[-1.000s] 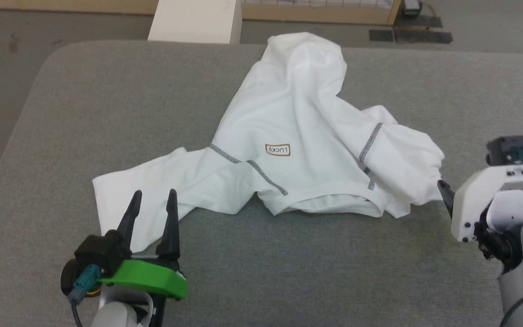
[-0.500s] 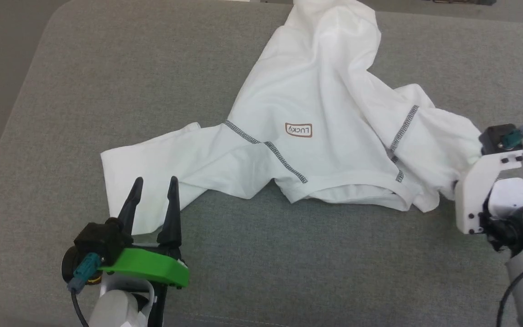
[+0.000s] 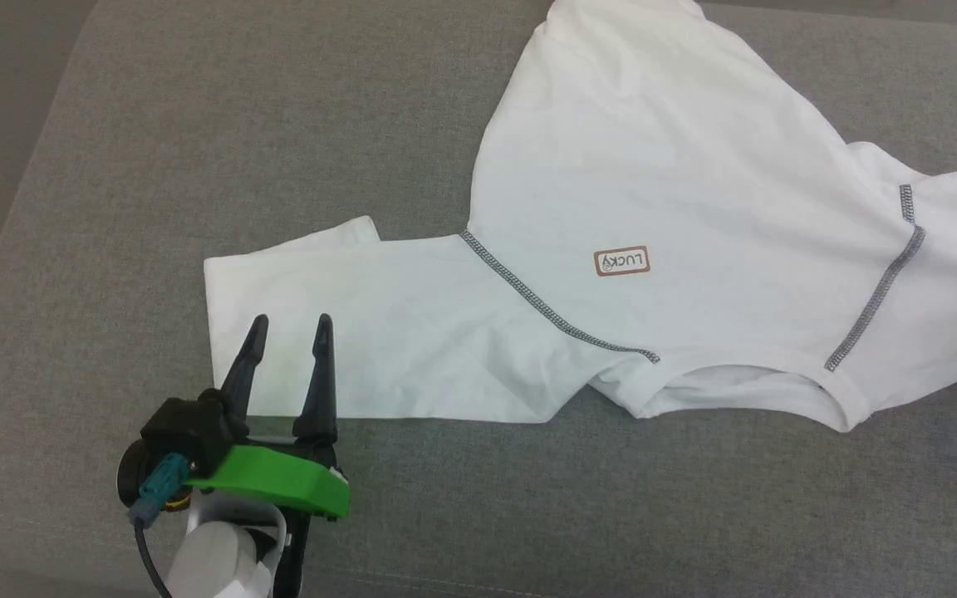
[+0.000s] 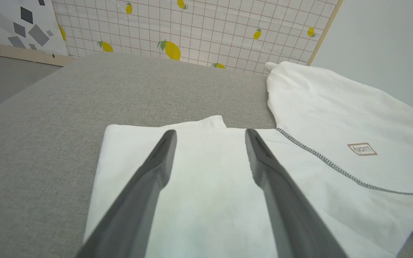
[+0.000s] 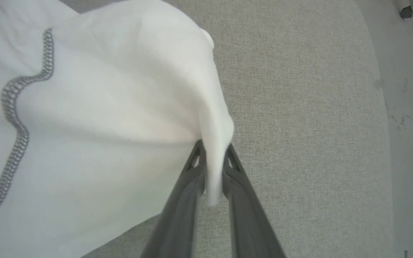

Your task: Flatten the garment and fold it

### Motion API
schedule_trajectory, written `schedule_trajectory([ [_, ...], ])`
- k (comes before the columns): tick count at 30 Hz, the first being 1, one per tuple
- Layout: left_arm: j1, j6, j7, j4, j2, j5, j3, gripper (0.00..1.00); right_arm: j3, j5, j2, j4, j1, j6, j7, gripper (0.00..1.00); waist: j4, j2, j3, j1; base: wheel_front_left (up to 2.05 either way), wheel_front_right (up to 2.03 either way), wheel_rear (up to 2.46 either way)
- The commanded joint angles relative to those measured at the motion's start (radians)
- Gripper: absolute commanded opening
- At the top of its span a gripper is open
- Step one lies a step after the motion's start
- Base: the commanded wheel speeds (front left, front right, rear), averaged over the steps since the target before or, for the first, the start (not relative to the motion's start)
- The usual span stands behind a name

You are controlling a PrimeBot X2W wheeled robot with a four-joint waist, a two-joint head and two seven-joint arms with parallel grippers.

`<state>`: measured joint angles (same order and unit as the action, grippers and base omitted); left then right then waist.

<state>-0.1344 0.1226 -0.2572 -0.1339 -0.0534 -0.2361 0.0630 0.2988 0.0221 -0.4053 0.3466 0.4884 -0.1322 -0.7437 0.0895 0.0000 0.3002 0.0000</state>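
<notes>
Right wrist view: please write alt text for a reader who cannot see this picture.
The right gripper pinches a fold of the white shirt between its two dark fingers, above a grey fabric surface. A dark zigzag seam curves down the shirt at the left.

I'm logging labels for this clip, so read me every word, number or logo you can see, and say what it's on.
"LUCKY": on the small tan-bordered patch on the chest of the shirt, read in the head view.
The left wrist view shows the same patch, too blurred to read.
No other text: the wall has a lemon pattern and no words.
</notes>
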Motion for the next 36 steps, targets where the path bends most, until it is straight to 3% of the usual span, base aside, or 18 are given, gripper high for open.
schedule_trajectory([
  [1, -0.014, 0.006, -0.005, -0.005, 0.0, -0.003, -0.002, 1.0, 0.006, -0.005, 0.01, -0.006, 0.011, 0.002, 0.022, 1.0, -0.002, 0.0, -0.005, 0.0, 0.0, 0.0, 0.0],
  [5, -0.009, 0.006, -0.005, -0.017, -0.001, -0.004, -0.001, 1.0, 0.021, 0.026, 0.043, -0.051, -0.001, 0.002, 0.096, 1.0, -0.006, 0.0, -0.036, 0.0, 0.0, 0.0, 0.0],
  [13, 0.012, 0.007, -0.005, -0.037, -0.001, -0.016, 0.005, 1.0, 0.025, 0.092, 0.159, -0.229, -0.132, 0.002, 0.349, 1.0, -0.037, 0.0, -0.115, 0.0, 0.0, 0.0, 0.0],
  [20, 0.003, 0.0, 0.047, -0.089, 0.0, -0.039, 0.052, 1.0, 0.005, 0.115, 0.251, -0.289, -0.283, 0.002, 0.445, 1.0, -0.061, 0.0, -0.155, 0.0, 0.0, 0.0, 0.0],
  [25, -0.041, -0.048, 0.223, -0.119, 0.002, -0.08, 0.092, 1.0, -0.001, 0.119, 0.275, -0.303, -0.334, 0.002, 0.468, 1.0, -0.078, 0.0, -0.162, 0.0, 0.0, 0.0, 0.0],
  [31, -0.136, -0.137, 0.644, -0.213, 0.0, -0.081, 0.177, 1.0, 0.005, 0.125, 0.298, -0.313, -0.363, 0.002, 0.48, 1.0, -0.085, 0.0, -0.147, 0.0, 0.0, 0.0, 0.0],
  [36, -0.2, -0.165, 0.855, -0.256, -0.025, -0.024, 0.241, 1.0, -0.003, 0.129, 0.305, -0.311, -0.36, 0.002, 0.489, 1.0, -0.099, 0.0, -0.126, 0.0, 0.0, 0.0, 0.0],
])
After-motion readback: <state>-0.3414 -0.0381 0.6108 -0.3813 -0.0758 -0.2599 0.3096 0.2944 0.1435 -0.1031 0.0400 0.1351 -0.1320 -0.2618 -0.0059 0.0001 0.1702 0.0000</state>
